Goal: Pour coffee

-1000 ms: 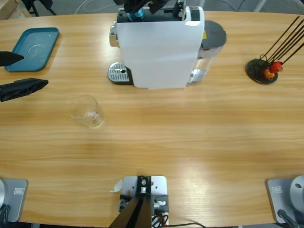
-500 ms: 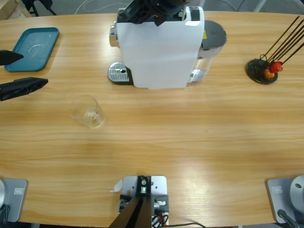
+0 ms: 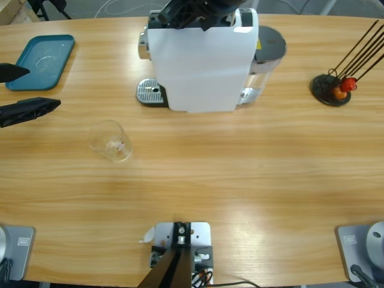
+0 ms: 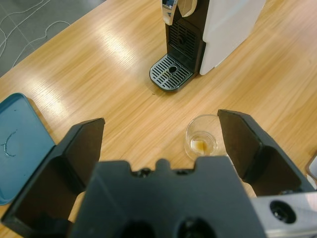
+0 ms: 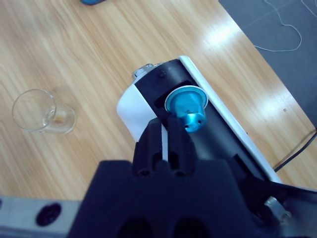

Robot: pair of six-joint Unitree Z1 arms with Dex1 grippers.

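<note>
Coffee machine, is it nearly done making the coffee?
Not nearly. Done: a shiny blue coffee capsule sits in the slot atop the big white boxy coffee machine. In hand: the right gripper, fingers shut, hovers just beside it. Left: the small clear drinking glass isn't on the metal drip grille; the open left gripper hasn't grabbed it.

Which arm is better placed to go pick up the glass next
Left. Its gripper is open, with the glass showing between its jaws, and nothing in between. The right gripper is shut above the coffee machine, just behind the blue capsule, away from the glass.
</note>
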